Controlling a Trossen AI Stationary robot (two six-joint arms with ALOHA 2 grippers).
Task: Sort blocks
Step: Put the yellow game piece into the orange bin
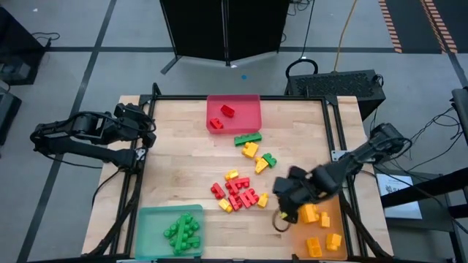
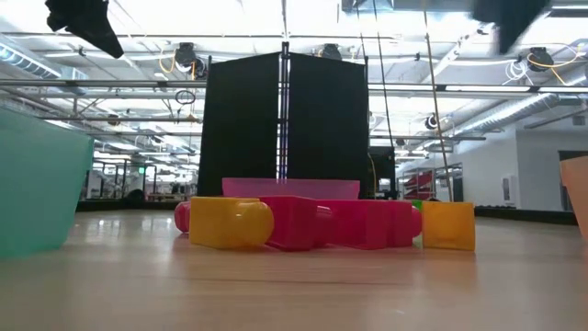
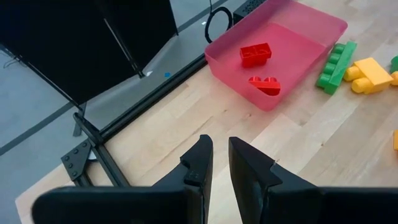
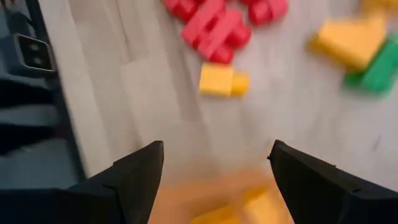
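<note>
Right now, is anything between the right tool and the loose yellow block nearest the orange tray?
Nothing visible. The right tool hangs open over the orange tray's edge, and only bare wood separates it from the yellow block.

Lighting's bright and even from overhead, so shadows on the table (image 1: 183,153) are soft and faint. The low view gets glare off the ceiling lights (image 2: 303,18), and the near green tray (image 2: 37,193) is fuzzy. Right wrist view is smeared, with the blocks (image 4: 217,79) blurry; left wrist view is crisp
</note>
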